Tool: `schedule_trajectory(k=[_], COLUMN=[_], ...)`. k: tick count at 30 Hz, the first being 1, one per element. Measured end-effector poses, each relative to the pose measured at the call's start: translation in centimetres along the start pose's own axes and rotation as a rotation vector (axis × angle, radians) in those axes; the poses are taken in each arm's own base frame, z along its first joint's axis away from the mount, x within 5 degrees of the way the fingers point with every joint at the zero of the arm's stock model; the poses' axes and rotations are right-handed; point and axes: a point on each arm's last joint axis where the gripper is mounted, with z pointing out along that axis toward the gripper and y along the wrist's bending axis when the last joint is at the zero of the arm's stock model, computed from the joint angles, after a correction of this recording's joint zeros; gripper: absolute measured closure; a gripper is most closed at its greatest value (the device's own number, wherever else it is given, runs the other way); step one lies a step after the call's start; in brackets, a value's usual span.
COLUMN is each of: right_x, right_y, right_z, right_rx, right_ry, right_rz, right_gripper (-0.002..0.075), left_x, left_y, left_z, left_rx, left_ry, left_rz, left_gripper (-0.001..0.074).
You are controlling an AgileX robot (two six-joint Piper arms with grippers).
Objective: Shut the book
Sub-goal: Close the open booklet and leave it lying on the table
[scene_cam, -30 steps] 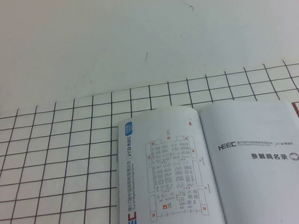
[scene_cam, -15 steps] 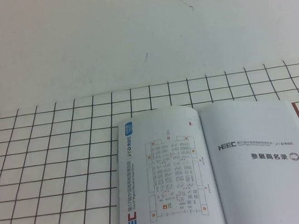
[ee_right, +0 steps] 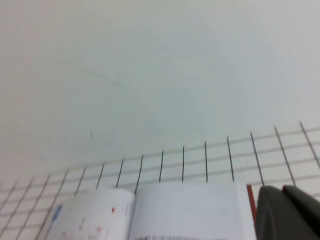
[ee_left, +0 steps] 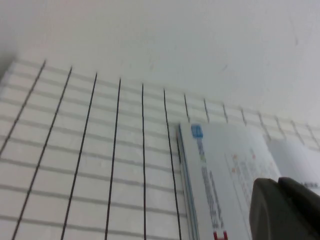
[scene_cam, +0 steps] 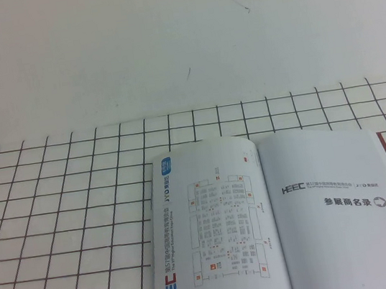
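Bright, flat light; left gripper [ee_left: 285, 210], right gripper [ee_right: 290, 214] blurred.

White table [scene_cam: 164, 47], black-gridded white sheet [scene_cam: 67, 228] covering its near part, open book [scene_cam: 277, 219] lying flat on the sheet toward the robot's right, pages up

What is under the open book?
Gridded white mat under the book; anything beneath its pages is hidden. Left gripper and right gripper show only in wrist views, facing the book.
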Motion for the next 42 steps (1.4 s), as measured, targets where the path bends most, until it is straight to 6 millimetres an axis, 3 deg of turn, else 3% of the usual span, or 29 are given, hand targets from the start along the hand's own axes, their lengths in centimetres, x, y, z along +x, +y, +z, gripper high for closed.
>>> schedule_trajectory(k=[5,11,18,25,32,37,42], right_x=[1.2,1.6,1.5,2.2,3.0,3.5,3.5], right_y=[0.1,0.1,0.4,1.0,1.7,2.8,3.6], right_z=[1.6,2.3,2.3,2.1,2.9,4.7,7.5], right_rx=[-0.015,-0.039,-0.072,-0.145,-0.265,-0.438,-0.570], right_ry=[0.178,0.231,0.224,0.296,0.388,0.525,0.647], right_rz=[-0.038,-0.192,-0.212,-0.237,-0.290,-0.319,-0.283], right_gripper=[0.0729,0.0729,0.0729,0.0729,0.0729,0.0729,0.0729], left_x=[1.1,1.9,0.4,-1.4,-1.6,-1.3,-0.8], left_y=[0.3,0.5,-0.5,-1.2,-1.7,-1.7,-2.3], left_z=[2.5,4.8,5.9,6.2,6.6,7.7,9.2], left_rx=[-0.052,-0.070,-0.014,0.051,0.101,0.105,0.177], left_ry=[0.233,0.402,0.534,0.458,0.426,0.466,0.528], left_rz=[-0.067,-0.086,0.114,0.367,0.301,0.253,0.079], left_gripper=[0.0738,0.0738,0.0738,0.0738,0.0738,0.0738,0.0738])
